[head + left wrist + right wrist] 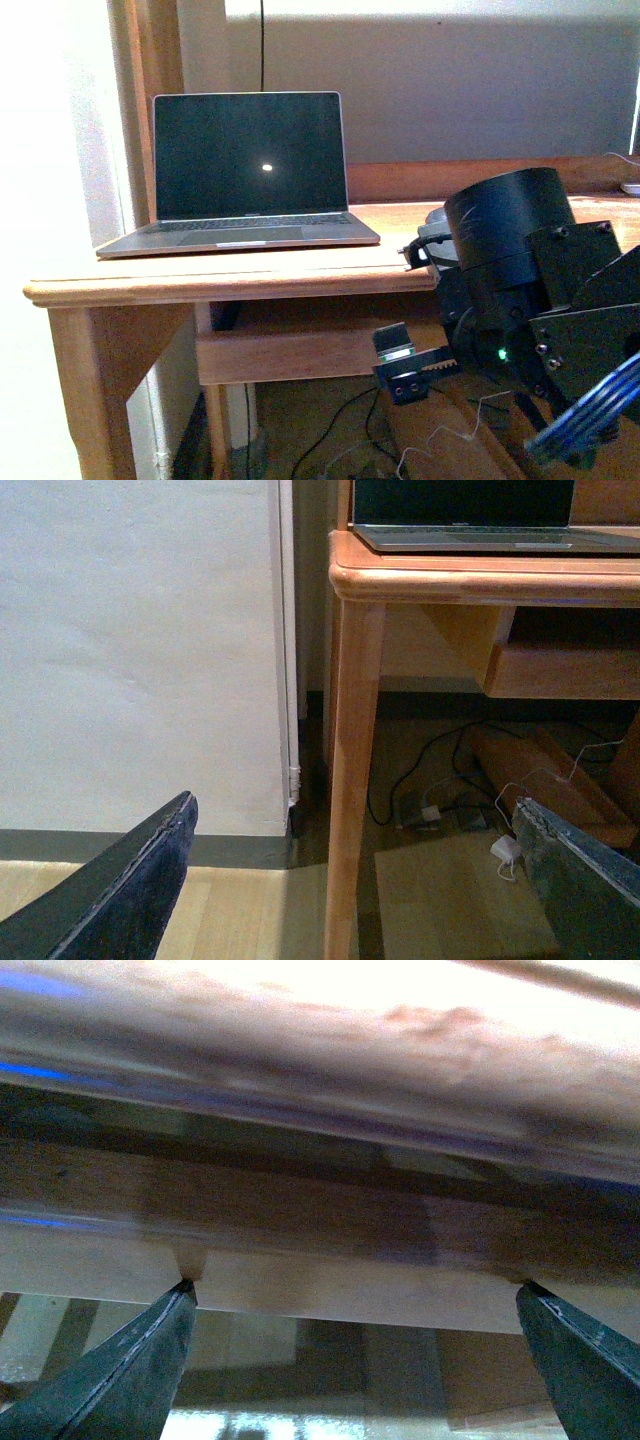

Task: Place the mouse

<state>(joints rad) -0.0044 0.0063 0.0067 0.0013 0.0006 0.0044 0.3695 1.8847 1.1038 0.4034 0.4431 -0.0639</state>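
Apparently the job is nearly done, though I cannot see it cleanly. In the front view a small dark rounded shape, which I take for the mouse (432, 222), sits on the surface (200, 275) just right of centre, to the right of the laptop (250, 160) and apart from it. Most of it is hidden behind my right arm (520, 270), so I cannot tell whether it lies flat and free or touches part of the arm.

My right jaws stand wide. In the right wrist view both fingertips (140, 1360) show far apart at the lower corners, with nothing between them but the blurred wooden edge of the surface filling the upper half of the frame. They carry nothing.

My left jaws are wide too. In the left wrist view the two dark fingertips (130, 880) sit at the lower corners, with only the wall, floor and a leg (350, 760) of the surface beyond. That arm is low and off to the side, taking no part.

Judging from this, the mouse is already set down and released. What is left, I think, is to draw my right arm clear of the edge without brushing the mouse, and to check that it rests steady.
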